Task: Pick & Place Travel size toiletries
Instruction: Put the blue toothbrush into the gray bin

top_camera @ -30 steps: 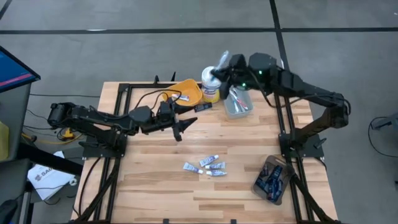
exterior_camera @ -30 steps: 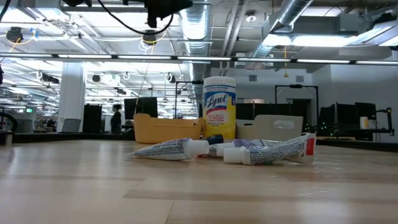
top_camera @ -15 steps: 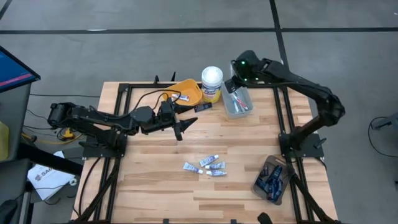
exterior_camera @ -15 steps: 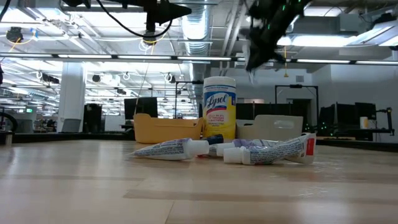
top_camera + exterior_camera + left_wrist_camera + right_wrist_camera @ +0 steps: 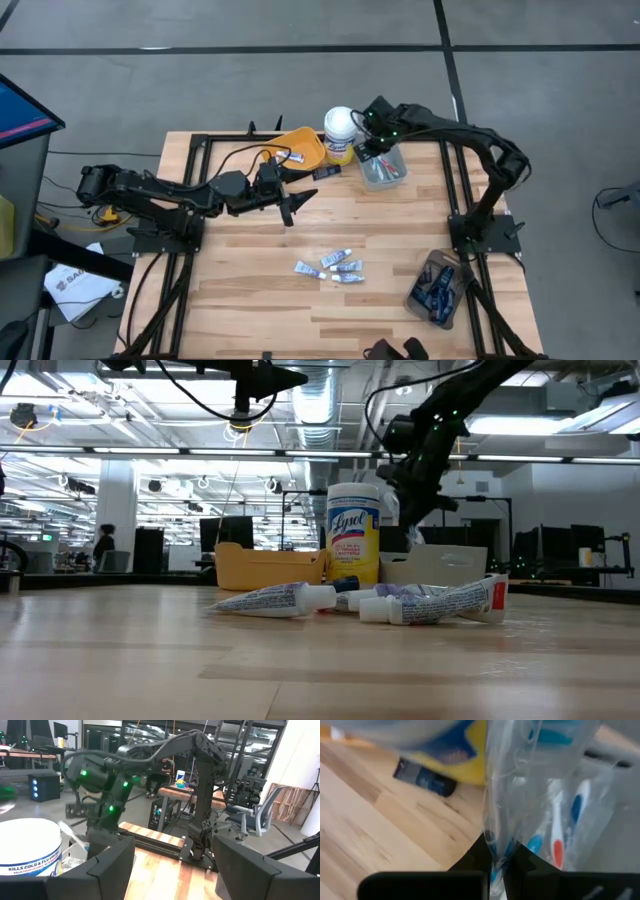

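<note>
Several small white-and-blue tubes [image 5: 330, 267] lie flat at the table's middle and show in the low view [image 5: 300, 598]. One dark navy tube [image 5: 325, 172] lies beside the orange bin. My right gripper [image 5: 371, 144] is over the clear bin [image 5: 383, 170], shut on a clear plastic packet [image 5: 535, 780] with toothbrushes inside. My left gripper [image 5: 298, 203] hangs open and empty above the table, left of centre. My right gripper pinches the clear packet's near edge [image 5: 495, 851] between its two fingers. The fingers point down from above the clear bin. The packet reaches away below the fingers; whether its lower end rests in the bin I cannot tell.
A yellow canister with a white lid [image 5: 340, 134] stands next to the clear bin, close to my right gripper. An orange bin [image 5: 300, 148] sits left of it. A dark tray [image 5: 437, 288] with blue items lies at the near right corner.
My right gripper has come down from high beside the canister's top toward the clear bin, carrying the clear packet, and has tipped to point downward. My left arm and the tubes on the table have kept still.
</note>
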